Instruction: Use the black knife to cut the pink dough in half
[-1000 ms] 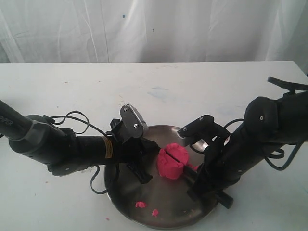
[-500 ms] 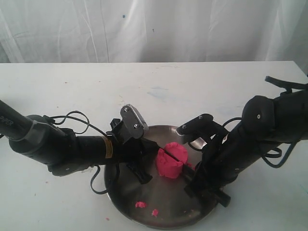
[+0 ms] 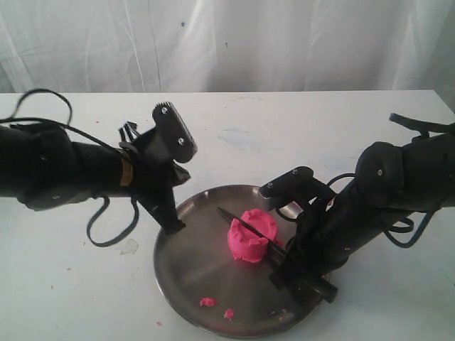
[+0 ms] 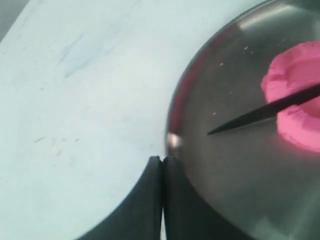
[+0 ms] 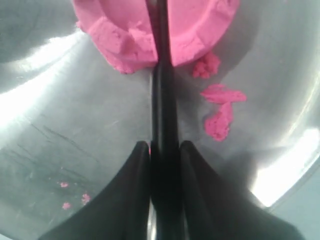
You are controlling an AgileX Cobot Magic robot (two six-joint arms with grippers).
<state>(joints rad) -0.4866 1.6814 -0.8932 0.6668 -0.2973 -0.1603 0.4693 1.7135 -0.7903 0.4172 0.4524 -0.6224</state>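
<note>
The pink dough (image 3: 247, 240) sits in the middle of the round metal plate (image 3: 186, 263), a cup-like lump with a crimped rim. The black knife (image 3: 245, 224) lies across its top, sunk into a slit, with the tip pointing toward the left arm. My right gripper (image 3: 283, 264) is shut on the knife's handle. The right wrist view shows the knife (image 5: 162, 95) between the fingers (image 5: 135, 165), splitting the dough (image 5: 120, 30). My left gripper (image 3: 175, 227) is shut and empty at the plate's left rim, apart from the dough. In its own view the gripper (image 4: 161, 161) faces the knife (image 4: 260, 114) and the dough (image 4: 295, 85).
Small pink crumbs (image 3: 207, 302) lie on the plate's front part, and more crumbs (image 5: 220, 115) sit beside the dough. The plate rests on a white table (image 3: 284, 121) with a white curtain behind. The left arm's cables (image 3: 106, 213) loop over the table.
My left gripper has pulled away from the dough, up and to the left, to the plate's rim. The right gripper stays on the knife, which still lies in the dough.
</note>
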